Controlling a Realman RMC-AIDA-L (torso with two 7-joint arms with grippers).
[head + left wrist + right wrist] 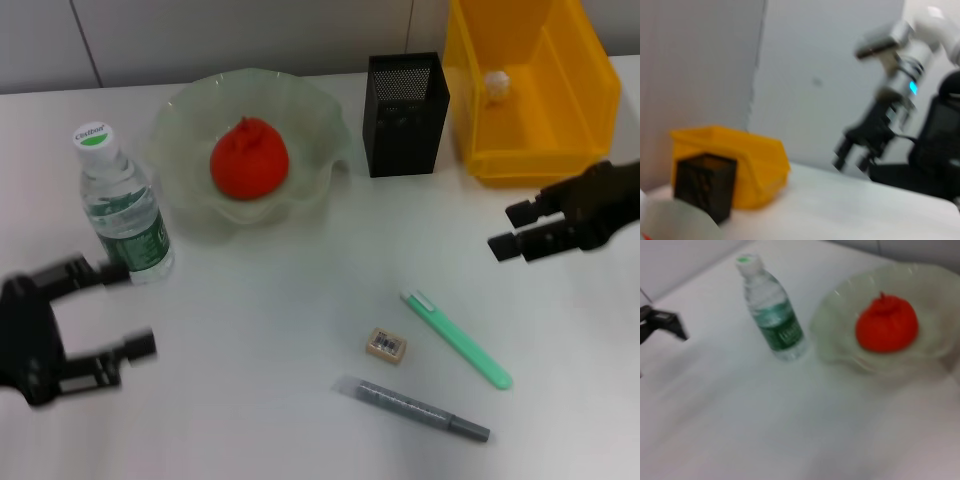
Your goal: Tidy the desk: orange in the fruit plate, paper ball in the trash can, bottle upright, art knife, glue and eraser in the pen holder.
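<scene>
On the bench (280, 300), orange (248, 158), paper ball (497, 84) and upright bottle (122, 205) look sorted. Front-right of the pen holder (405, 113) lie the glue pen (415, 408), art knife (457, 339) and eraser (386, 345): light, rigid, best pinched mid-body. Both end effectors, left (112, 310) and right (511, 230), hover spread, empty.

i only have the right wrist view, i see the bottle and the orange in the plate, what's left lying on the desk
Observer: The eraser, the green art knife and the grey glue stick lie flat on the desk, near its front edge.
Operator: is the paper ball done
Observer: Yes, the paper ball sits inside the yellow bin.
Operator: where's the pen holder
Observer: The black mesh pen holder stands between the plate and the bin.
Operator: my fingers?
Observer: The right gripper hovers in front of the bin, fingers open.
</scene>
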